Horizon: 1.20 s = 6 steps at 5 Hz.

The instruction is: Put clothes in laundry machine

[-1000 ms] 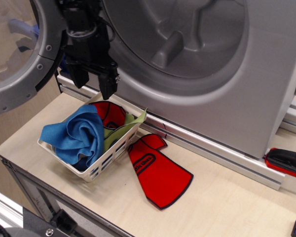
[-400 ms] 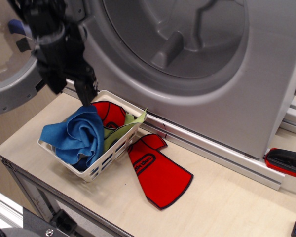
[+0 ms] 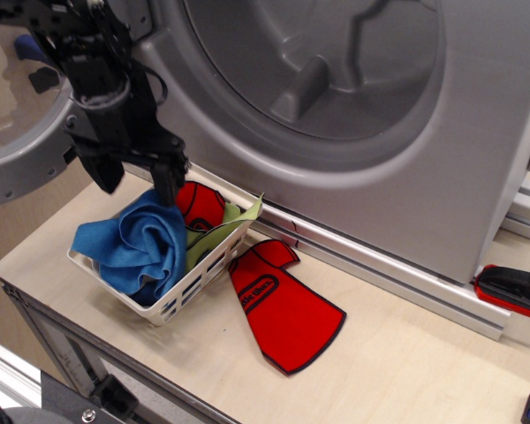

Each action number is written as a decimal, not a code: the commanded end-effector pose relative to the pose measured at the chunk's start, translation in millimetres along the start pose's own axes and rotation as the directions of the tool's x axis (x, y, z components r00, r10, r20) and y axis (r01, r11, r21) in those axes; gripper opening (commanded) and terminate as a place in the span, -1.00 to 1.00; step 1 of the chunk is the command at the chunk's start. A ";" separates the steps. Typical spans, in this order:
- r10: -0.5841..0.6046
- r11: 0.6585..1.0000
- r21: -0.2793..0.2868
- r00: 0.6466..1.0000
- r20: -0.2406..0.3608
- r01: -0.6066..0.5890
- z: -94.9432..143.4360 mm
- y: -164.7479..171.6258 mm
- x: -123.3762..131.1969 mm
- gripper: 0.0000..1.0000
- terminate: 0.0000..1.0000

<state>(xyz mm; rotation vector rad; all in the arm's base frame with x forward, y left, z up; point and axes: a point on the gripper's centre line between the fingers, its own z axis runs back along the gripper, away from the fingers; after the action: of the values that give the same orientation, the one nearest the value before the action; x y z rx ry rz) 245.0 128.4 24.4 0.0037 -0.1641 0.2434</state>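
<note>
Black gripper (image 3: 140,183) hangs over white slotted basket (image 3: 184,284), fingers spread, empty. Basket holds crumpled blue cloth (image 3: 137,240), lime green cloth (image 3: 214,225) half buried, red mitt (image 3: 197,203) partly hidden. Second red mitt (image 3: 283,309) flat beside basket. Laundry machine (image 3: 380,132) behind basket, top cropped.

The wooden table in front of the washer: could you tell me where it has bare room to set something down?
The table is bare right of the red mitt, up to the washer's rail, and along the front edge. The left is crowded: the basket holds the blue cloth, with the open gripper above it.
</note>
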 end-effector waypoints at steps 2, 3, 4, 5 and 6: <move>0.071 0.996 -0.042 0.997 -0.035 -0.073 -9.4 4.9 14.6 1.00 -1.00; 0.043 0.999 -0.020 0.999 -0.029 -0.044 -17.6 7.2 19.5 1.00 -1.00; 0.077 0.996 -0.043 0.997 -0.028 -0.078 -12.3 11.5 26.3 -1.00 -1.00; 0.061 0.998 -0.008 0.998 0.019 -0.061 -1.1 15.6 31.4 -1.00 -1.00; 0.042 0.998 0.044 0.990 0.135 -0.048 14.0 14.4 34.5 -1.00 -1.00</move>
<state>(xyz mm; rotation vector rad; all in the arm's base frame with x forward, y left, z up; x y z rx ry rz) 268.0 148.1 29.6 0.0359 -0.2418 0.3012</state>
